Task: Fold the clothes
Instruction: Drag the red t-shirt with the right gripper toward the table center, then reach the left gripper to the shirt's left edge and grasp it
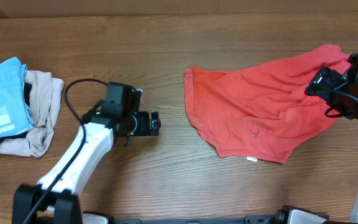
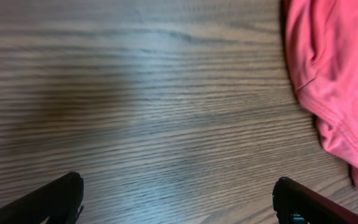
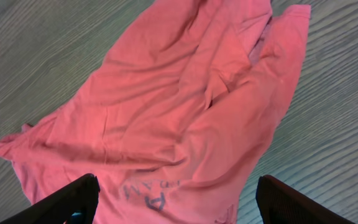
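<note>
Since the right fingers point(image 3: 73, 200) hang wide and empty just over the far right end of the coral-red T-shirt point(image 1: 253, 112), that arm is nearer, and the cloth's long axis runs leftward from them across the worktop point(image 1: 166, 50). Farther left, the left fingers point(image 2: 58, 199) stand even wider over bare wood, the shirt's hem near on their right; the light blue tee point(image 1: 2, 99) and beige garment point(image 1: 45, 106) lie beyond, well apart.

A crumpled coral-red T-shirt point(image 1: 260, 106) lies on the right half of the wooden table point(image 1: 166, 50), with the right gripper point(image 1: 311, 87) over its upper right part. The left gripper point(image 1: 156, 122) is over bare wood beside the shirt. At the left edge, a light blue tee point(image 1: 2, 99) lies on a beige garment point(image 1: 42, 118).
</note>
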`<action>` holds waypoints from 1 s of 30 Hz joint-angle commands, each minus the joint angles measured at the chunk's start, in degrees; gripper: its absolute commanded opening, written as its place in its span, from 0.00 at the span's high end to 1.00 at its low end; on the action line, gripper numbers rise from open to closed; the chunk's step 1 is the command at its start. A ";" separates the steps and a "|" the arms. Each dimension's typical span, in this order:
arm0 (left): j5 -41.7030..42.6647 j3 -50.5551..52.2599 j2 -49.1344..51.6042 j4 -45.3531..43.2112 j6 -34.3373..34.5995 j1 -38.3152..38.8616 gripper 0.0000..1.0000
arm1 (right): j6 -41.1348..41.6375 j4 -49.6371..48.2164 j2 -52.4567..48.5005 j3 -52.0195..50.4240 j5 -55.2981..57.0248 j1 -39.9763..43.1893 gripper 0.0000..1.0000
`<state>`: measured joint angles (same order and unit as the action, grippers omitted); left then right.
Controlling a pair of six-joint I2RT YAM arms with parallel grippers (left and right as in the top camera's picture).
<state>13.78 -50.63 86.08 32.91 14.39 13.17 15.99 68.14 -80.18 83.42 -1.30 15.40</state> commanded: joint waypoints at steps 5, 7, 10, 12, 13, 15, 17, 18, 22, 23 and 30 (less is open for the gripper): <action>1.49 -1.22 7.52 -2.64 3.87 2.62 0.00 | -0.59 -0.94 0.85 -0.87 -0.61 0.07 0.15; 1.46 -1.22 9.16 -3.37 3.85 3.06 0.00 | -0.59 -0.94 0.83 -0.87 -1.07 0.07 0.15; 1.57 -1.22 11.32 -4.63 3.87 3.82 0.00 | -0.61 -0.94 0.70 -0.87 -1.66 0.04 0.15; 2.89 -1.22 12.48 -5.62 3.93 4.31 0.00 | -0.61 -0.96 0.63 -0.87 -1.66 0.04 0.15; 3.34 -1.22 12.94 -6.03 4.11 4.52 0.00 | -0.59 -0.96 0.59 -0.87 -1.70 0.04 0.15; 3.89 -1.22 13.84 -6.69 4.79 4.90 0.00 | -0.59 -0.96 0.52 -0.87 -1.88 0.04 0.15; 3.93 -1.22 14.84 -7.32 6.01 5.25 0.00 | -0.59 -0.96 0.37 -0.87 -1.86 0.04 0.15; 4.22 -1.22 15.52 -7.80 6.54 5.57 0.00 | -0.59 -0.96 0.33 -0.87 -1.88 0.04 0.15; 6.25 -1.25 16.96 -10.32 6.14 6.36 0.00 | -0.59 -0.96 0.22 -0.87 -1.88 0.04 0.15; 6.60 -1.25 16.94 -10.60 6.14 6.36 0.00 | -0.59 -0.96 0.22 -0.87 -1.92 0.04 0.15; 9.60 -1.73 16.94 -15.72 4.70 6.29 0.00 | -0.61 -1.46 -0.11 -0.87 -2.93 0.04 0.15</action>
<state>21.32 -53.04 100.68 18.02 19.35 18.96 15.81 67.07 -80.20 82.85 -3.36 15.38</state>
